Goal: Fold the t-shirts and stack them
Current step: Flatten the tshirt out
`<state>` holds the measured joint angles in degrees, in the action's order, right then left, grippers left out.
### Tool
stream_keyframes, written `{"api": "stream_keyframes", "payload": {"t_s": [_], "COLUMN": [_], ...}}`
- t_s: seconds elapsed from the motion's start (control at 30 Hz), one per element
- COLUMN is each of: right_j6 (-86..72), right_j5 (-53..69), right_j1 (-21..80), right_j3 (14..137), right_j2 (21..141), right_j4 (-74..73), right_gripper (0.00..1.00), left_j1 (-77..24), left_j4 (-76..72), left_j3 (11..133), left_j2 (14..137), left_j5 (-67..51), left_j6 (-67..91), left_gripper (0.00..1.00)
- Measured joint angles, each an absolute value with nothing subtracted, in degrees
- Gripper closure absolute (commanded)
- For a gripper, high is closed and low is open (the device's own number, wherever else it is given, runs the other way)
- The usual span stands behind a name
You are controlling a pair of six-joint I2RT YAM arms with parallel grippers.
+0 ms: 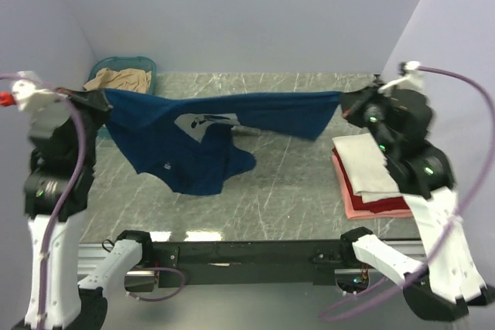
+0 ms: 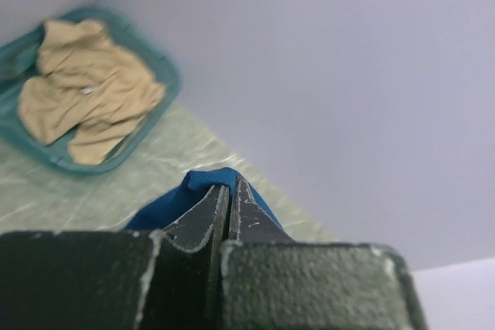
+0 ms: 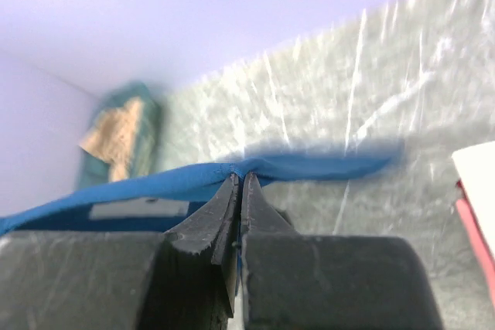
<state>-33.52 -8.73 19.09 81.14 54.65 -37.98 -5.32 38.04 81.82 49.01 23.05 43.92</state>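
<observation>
A dark blue t-shirt [image 1: 186, 144] with a white print hangs stretched above the table between both arms. My left gripper [image 1: 104, 100] is shut on its left edge; in the left wrist view the blue cloth [image 2: 209, 183] pokes out past my left gripper [image 2: 230, 185]. My right gripper [image 1: 346, 103] is shut on the shirt's right end, and the blue hem [image 3: 309, 168] runs across my right gripper [image 3: 241, 178]. A tan t-shirt [image 1: 118, 79] lies in the basket. A cream-white folded t-shirt [image 1: 363, 161] tops a red [image 1: 383, 205] and pink [image 1: 375, 212] stack at the right.
The teal plastic basket [image 1: 147, 63] stands at the back left corner, also in the left wrist view [image 2: 166, 75]. Pale walls enclose the marble table [image 1: 286, 191] on three sides. The folded stack sits close under the right arm.
</observation>
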Motion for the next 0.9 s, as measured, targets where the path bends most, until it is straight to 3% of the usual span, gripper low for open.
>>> {"api": "stream_keyframes", "payload": {"t_s": [0.3,0.53,0.73,0.9], "right_j6": [-30.94,-29.65,-30.63,-33.30], "right_j5": [-11.73,-12.19,-6.09,-0.16], "right_j1": [18.72,17.23,9.63,4.95], "right_j3": [100.77,103.46,101.84,110.41], "right_j2": [50.19,56.10,71.00,90.04], "right_j4": [-45.52,-43.55,-33.54,-28.01], "right_gripper": [1.00,1.00,1.00,1.00], "left_j1": [-5.32,-5.32,-4.78,-1.45], "left_j4": [39.31,31.94,18.61,12.40], "left_j3": [96.51,96.88,96.33,108.88], "left_j2": [45.56,50.24,66.39,88.51], "left_j5": [18.28,18.04,17.15,11.00], "left_j6": [43.33,42.57,41.04,41.45], "left_gripper": [0.99,0.99,0.99,1.00]}}
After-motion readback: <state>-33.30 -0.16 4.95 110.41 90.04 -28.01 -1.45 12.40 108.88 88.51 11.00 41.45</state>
